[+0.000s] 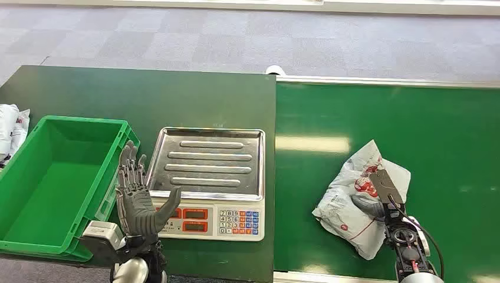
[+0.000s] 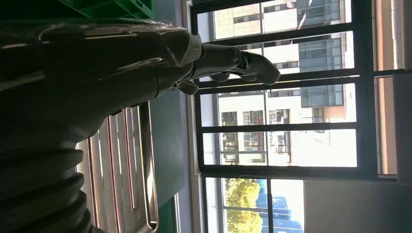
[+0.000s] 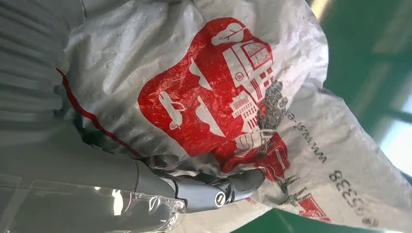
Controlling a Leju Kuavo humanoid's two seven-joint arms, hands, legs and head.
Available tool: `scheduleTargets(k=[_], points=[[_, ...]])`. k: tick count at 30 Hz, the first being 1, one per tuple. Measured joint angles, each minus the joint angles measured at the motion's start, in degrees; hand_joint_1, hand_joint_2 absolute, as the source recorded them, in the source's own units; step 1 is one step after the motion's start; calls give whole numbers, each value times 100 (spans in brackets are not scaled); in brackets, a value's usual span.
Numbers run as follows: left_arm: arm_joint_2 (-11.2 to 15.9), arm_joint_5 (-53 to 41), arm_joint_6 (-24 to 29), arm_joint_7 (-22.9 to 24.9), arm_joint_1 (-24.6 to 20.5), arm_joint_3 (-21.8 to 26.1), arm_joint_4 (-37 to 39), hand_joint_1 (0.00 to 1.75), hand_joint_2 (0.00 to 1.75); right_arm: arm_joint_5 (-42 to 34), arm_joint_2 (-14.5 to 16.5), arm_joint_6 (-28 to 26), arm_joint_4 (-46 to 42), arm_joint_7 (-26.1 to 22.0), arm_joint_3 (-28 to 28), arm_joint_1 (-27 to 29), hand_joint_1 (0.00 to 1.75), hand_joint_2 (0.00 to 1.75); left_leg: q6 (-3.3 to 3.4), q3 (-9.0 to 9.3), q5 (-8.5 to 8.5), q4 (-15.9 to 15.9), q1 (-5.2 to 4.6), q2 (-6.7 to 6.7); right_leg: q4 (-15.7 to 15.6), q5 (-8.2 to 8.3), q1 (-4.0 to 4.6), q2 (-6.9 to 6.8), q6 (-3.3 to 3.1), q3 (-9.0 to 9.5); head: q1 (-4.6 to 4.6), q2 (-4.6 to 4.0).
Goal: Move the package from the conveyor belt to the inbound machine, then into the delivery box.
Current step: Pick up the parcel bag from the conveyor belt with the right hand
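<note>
A crumpled white plastic package (image 1: pixel 345 203) with red print lies on the green conveyor belt (image 1: pixel 424 124) at the right. My right hand (image 1: pixel 377 203) is on its near right side, thumb across the bag. In the right wrist view the thumb (image 3: pixel 209 191) wraps round the package (image 3: pixel 218 97), so the hand grips it. The inbound machine is a scale with a steel tray (image 1: pixel 206 159) and a keypad, standing on the dark green table. My left hand (image 1: pixel 137 197) is raised at the scale's near left corner, fingers spread and holding nothing; the left wrist view shows it (image 2: pixel 121 63) beside the tray (image 2: pixel 131 170).
A green plastic delivery box (image 1: pixel 53 188), with nothing inside, stands left of the scale, close to my left hand. More white bags (image 1: pixel 12 130) lie at the table's far left edge. A metal rail borders the belt's far side (image 1: pixel 383 81). Grey carpet lies beyond.
</note>
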Motion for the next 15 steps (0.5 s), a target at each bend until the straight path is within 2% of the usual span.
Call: scheduleTargets(k=[1, 4, 5, 15], points=[[0, 1, -1, 0, -9, -3, 10, 0, 175, 34, -5, 58, 16, -13, 21, -10, 21, 175, 0, 3, 0, 0, 0, 1, 0, 0, 0, 1, 0, 3, 1, 0], [-1, 8, -15, 0, -62, -10, 67, 0, 175, 202, -39, 344, 106, -89, 142, -58, 144, 175, -1, 22, -3, -1, 1, 9, -1, 0, 2, 8, 0, 18, 2, 0], [-1, 10, -20, 0, -88, -12, 93, 0, 175, 258, -52, 423, 143, -115, 191, -78, 172, 175, -1, 29, -3, -1, 1, 12, -1, 0, 2, 11, 0, 25, 2, 0], [1, 12, -19, 0, -146, -13, 216, 0, 175, 403, -105, 483, 352, -134, 435, -260, 175, 175, -1, 72, -6, -1, 1, 23, -2, 1, 2, 23, 0, 64, 2, 0]])
